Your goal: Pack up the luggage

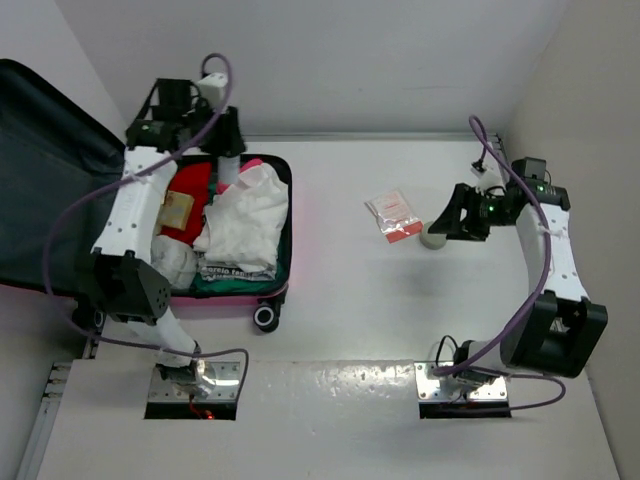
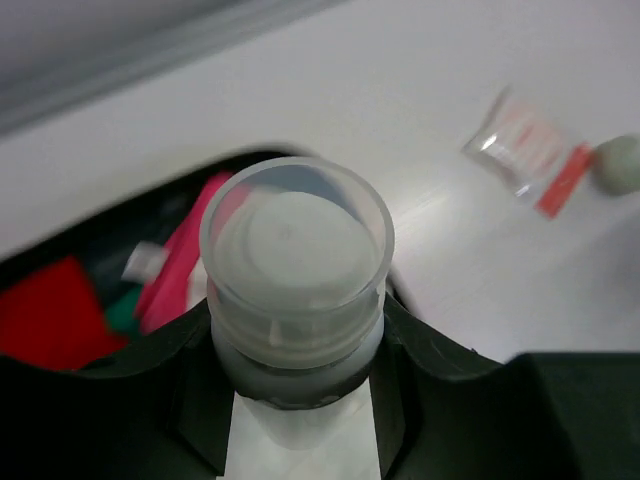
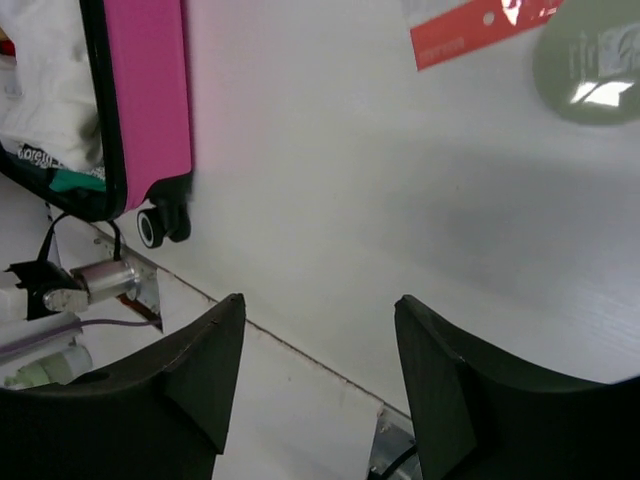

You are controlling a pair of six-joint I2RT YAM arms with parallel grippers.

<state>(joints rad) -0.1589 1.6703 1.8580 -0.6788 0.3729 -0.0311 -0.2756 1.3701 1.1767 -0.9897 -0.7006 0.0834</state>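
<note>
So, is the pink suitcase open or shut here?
Open: the luggage lies flat, its dark-lined lid swung back to the left, white and red clothes showing inside.

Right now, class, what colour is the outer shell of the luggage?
The luggage has a bright pink shell, best seen in the right wrist view.

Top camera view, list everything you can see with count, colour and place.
luggage: one, bright pink, open, left of table
white garment: one, white, inside luggage, on top
red item: one, red, inside luggage
bottle: one, whitish with clear cap, over luggage's far edge
packet: one, clear with red strip, mid-table
round tub: one, grey-green, beside packet
left claw: one, black, gripping bottle
right claw: one, black, open, near round tub
</note>
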